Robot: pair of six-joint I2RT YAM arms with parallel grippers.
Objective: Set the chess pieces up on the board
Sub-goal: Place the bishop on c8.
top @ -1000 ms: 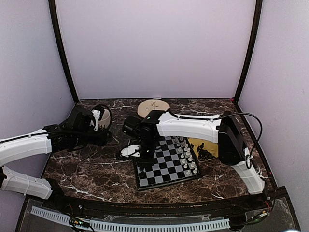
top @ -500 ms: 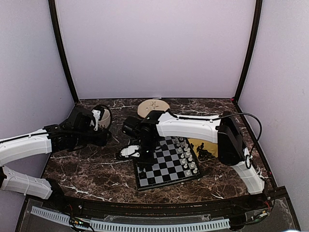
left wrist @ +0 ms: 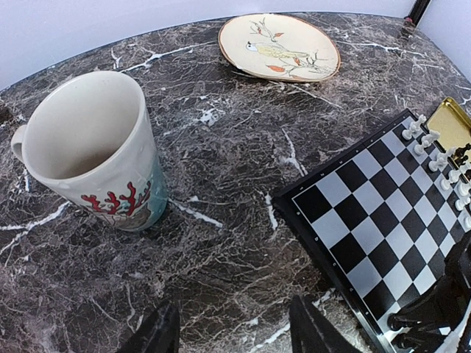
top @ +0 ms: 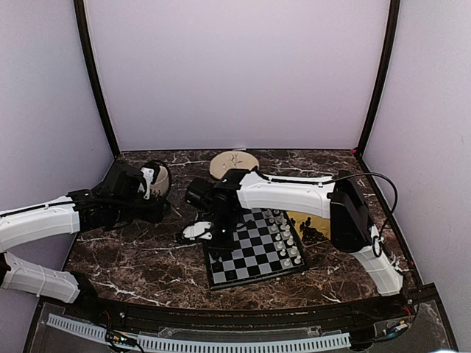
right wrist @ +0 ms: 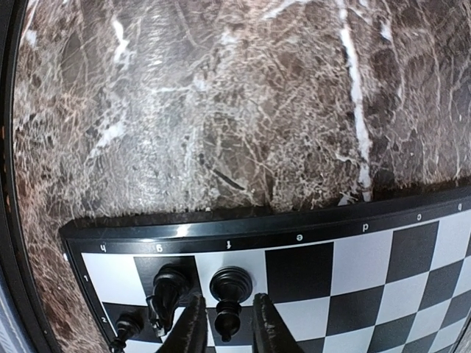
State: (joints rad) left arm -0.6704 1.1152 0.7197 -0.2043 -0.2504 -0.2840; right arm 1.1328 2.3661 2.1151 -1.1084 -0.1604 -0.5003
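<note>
On the left, the left claw (left wrist: pixel 234 307) hung over the bare desk (left wrist: pixel 221 243) close to the mug (left wrist: pixel 96 154), its fingers well apart with nothing between them; it stood where it had been a second before. At the left edge of the board (top: pixel 257 254), the right claw (right wrist: pixel 228 298) had just eased its fingers off a black piece (right wrist: pixel 230 283); thin gaps showed on either side, so we judged the piece released and standing upright by itself in the edge row. Close by it stood a black knight (right wrist: pixel 168 288) and a smaller black pawn (right wrist: pixel 129 323); we took this as one more placement done, with the row far from full. Against the earlier frame the right arm had hardly shifted in the top view; only its fingers had parted. The white pieces (left wrist: pixel 430 143) lined the board's right side; further dark pieces (top: pixel 315 232) seemed to wait in the yellow tray (left wrist: pixel 450 118) just beyond.
</note>
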